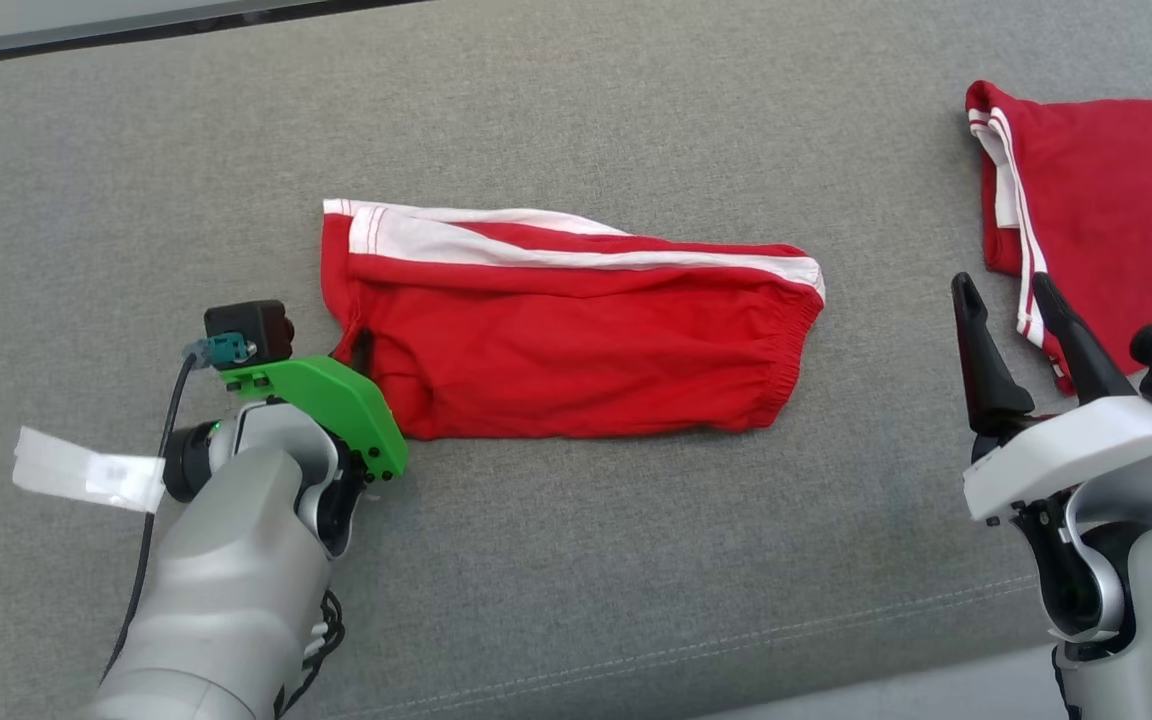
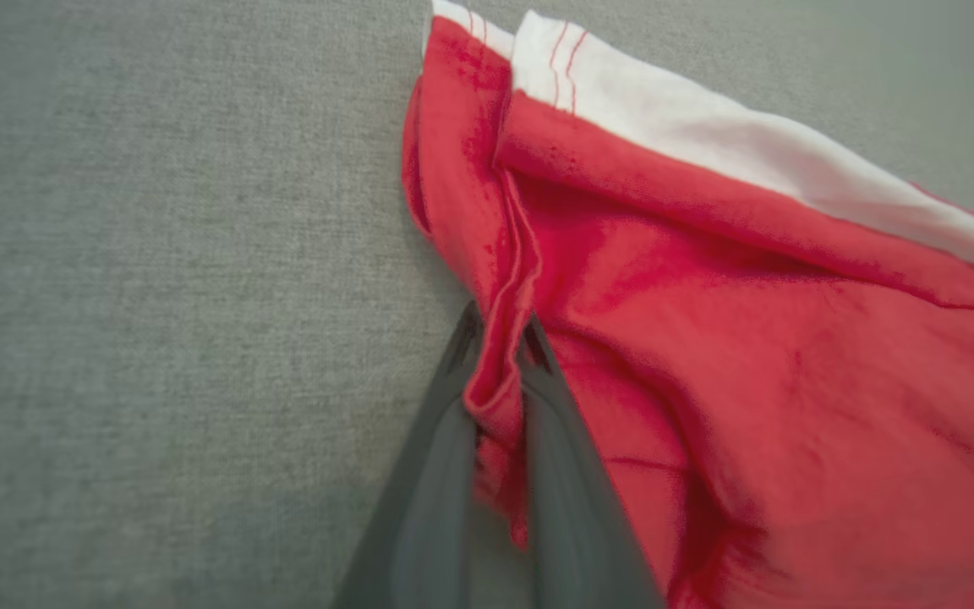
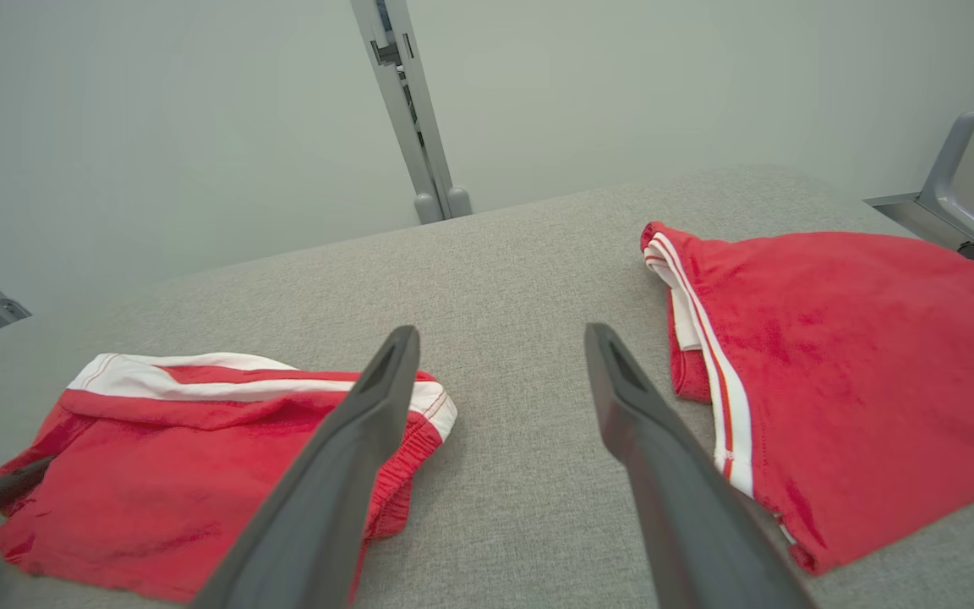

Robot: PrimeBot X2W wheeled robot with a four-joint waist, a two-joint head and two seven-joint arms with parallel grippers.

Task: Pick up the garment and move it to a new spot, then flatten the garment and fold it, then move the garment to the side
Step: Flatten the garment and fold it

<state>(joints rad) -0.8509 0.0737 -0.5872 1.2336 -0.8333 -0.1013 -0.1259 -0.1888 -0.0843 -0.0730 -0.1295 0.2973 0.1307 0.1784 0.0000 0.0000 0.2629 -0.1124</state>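
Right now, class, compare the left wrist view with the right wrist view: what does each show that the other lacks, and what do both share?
Left wrist view's extra: the left end effector shut on a raised fold at the edge of the red shorts, seen close. Right wrist view's extra: the open right end effector, a second red garment lying apart from the shorts, and a grey metal post behind. Shared: the red shorts with their white stripe, on the grey fabric surface.

Red shorts [image 1: 576,350] with a white side stripe lie folded flat.
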